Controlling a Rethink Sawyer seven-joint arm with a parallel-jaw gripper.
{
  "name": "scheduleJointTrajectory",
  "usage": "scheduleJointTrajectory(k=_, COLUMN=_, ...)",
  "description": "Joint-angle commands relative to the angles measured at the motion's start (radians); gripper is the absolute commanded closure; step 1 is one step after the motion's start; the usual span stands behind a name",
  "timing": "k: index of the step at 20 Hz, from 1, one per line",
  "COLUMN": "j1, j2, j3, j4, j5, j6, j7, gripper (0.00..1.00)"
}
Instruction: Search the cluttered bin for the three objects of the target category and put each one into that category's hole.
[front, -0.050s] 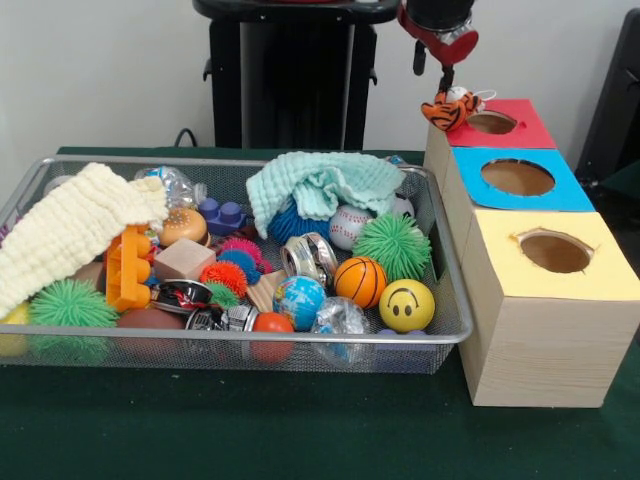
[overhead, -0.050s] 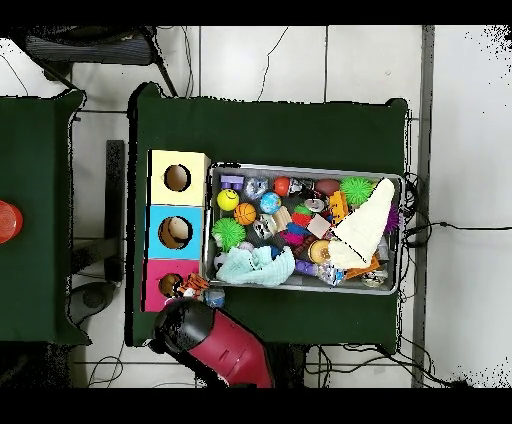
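Small tiger plush, orange w/ black stripes, lies at the near-left edge of the red box's hole, on the box top. In the overhead view the tiger sits right beside that hole, on the side toward the bin. The gripper comes down from the top of the front view & is open just above the tiger plush; the red & black arm reaches in from the bottom of the overhead view.

Three wooden boxes stand in a row, touching: red-topped box, blue-topped box, yellow-topped box, each w/ a round hole in the top. Blue hole and yellow hole show only dark/brown inside; contents not readable.

Wire mesh bin is just beside the boxes, on a dark green table cover. Bin is packed. Front view: mint green cloth draped over stuff at the back, cream knit cloth lying across the left end, baseball next to the mint cloth, green spiky ball, mini basketball, yellow smiley ball, globe ball, another green spiky ball at front left, orange plastic block, wood cube, blue brick, toy burger. Other small bits between them are too jumbled to name.
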Motion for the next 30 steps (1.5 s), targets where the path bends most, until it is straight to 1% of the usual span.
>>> scheduleJointTrajectory(k=1, j1=0.01, j2=0.034, j3=-0.006, j4=-0.189, j5=-0.012, j6=0.068, j7=0.318, gripper=0.0)
scheduleJointTrajectory(k=8, j1=0.032, j2=0.059, j3=-0.009, j4=-0.221, j5=0.003, j6=0.067, j7=0.338, gripper=0.0)
scheduleJointTrajectory(k=12, j1=0.043, j2=0.082, j3=-0.02, j4=-0.263, j5=0.002, j6=0.091, j7=0.354, gripper=0.0)
scheduleJointTrajectory(k=20, j1=0.066, j2=0.11, j3=-0.011, j4=-0.295, j5=0.023, j6=0.093, j7=0.382, gripper=0.0)
scheduleJointTrajectory(k=24, j1=0.06, j2=0.118, j3=0.013, j4=-0.271, j5=0.038, j6=0.061, j7=0.379, gripper=0.0)
scheduleJointTrajectory(k=26, j1=0.059, j2=0.12, j3=0.019, j4=-0.261, j5=0.031, j6=0.062, j7=0.376, gripper=0.0)
scheduleJointTrajectory(k=30, j1=0.055, j2=0.131, j3=0.042, j4=-0.234, j5=0.03, j6=0.029, j7=0.363, gripper=0.0)
